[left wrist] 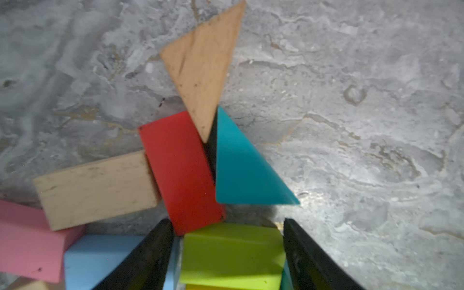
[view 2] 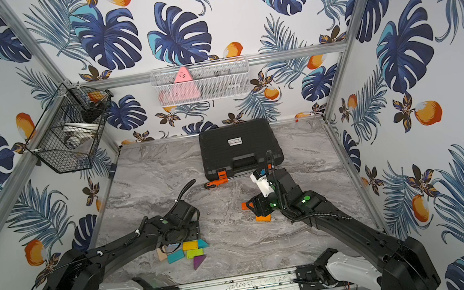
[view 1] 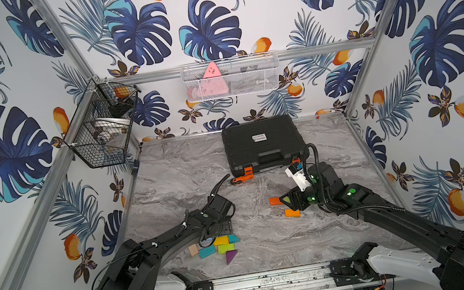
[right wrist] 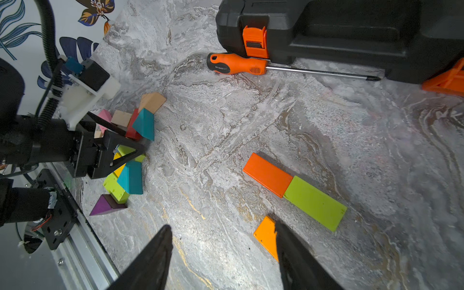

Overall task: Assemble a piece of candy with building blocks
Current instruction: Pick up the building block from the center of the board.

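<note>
The building blocks lie in two groups. A pile near the front left holds yellow (view 1: 220, 241), teal (view 1: 206, 252) and plain wood blocks and a purple triangle (view 1: 231, 257). My left gripper (left wrist: 227, 221) is low over this pile, open, with a lime block (left wrist: 232, 253) between its fingers and a narrow gap at one finger. Just beyond lie a red block (left wrist: 180, 170), a teal triangle (left wrist: 241, 170) and a wooden triangle (left wrist: 203, 67). At centre right, an orange block (right wrist: 267, 174) and a lime block (right wrist: 315, 202) lie end to end. My right gripper (right wrist: 222, 227) hovers open and empty, one finger beside a smaller orange block (right wrist: 266, 236).
A shut black tool case (view 1: 262, 144) stands at the back of the marble table, with an orange-handled screwdriver (right wrist: 236, 64) along its front. A black wire basket (view 1: 102, 131) hangs on the left wall and a white mesh basket (view 1: 231, 78) on the back wall.
</note>
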### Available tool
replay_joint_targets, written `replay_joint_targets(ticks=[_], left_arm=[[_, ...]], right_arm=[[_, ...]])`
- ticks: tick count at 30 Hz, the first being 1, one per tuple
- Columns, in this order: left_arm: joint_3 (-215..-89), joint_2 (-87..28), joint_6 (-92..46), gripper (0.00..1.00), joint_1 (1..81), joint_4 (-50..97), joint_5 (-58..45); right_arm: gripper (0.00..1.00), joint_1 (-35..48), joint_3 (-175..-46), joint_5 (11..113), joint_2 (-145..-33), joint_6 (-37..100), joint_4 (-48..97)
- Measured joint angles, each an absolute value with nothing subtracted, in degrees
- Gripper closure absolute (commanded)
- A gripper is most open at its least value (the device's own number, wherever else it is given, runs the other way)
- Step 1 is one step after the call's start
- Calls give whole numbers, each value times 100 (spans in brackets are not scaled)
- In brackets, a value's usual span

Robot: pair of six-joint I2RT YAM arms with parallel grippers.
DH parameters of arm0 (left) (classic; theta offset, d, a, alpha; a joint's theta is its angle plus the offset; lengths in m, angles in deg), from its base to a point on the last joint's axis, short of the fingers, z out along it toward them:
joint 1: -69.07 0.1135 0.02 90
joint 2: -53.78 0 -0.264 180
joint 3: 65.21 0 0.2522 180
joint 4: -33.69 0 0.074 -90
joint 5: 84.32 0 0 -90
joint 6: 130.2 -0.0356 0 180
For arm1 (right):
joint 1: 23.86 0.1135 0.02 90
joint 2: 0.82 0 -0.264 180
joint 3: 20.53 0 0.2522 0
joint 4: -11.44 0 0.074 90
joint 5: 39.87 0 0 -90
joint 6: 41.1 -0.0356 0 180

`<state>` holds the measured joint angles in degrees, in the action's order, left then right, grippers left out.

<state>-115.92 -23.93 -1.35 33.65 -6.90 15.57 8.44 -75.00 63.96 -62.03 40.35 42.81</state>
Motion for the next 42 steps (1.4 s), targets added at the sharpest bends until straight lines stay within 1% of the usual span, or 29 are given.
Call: replay_joint_targets(ticks=[11, 17, 20, 23, 25, 42], left_arm=[[-11544, -2402, -89, 24, 3120, -708, 1638], [-11528, -2605, 10, 23, 2987, -684, 1743], [-11539, -2657, 34, 28, 2934, -616, 1791], [-11542, -2692, 36, 41, 2901, -537, 1857], [-11548, -2699, 34, 45, 2897, -528, 1911], [-11749, -2504, 29, 46, 2886, -922, 2066]], right_arm=[[32, 861, -7485, 6394, -6203, 4035, 4283], [32, 877, -7483, 6391, -6211, 4035, 4283], [32, 887, -7483, 6389, -6214, 4037, 4283], [32, 909, -7483, 6389, -6214, 4037, 4283], [32, 914, -7483, 6387, -6214, 4037, 4285], [31, 995, -7481, 6363, -6257, 4048, 4285]])
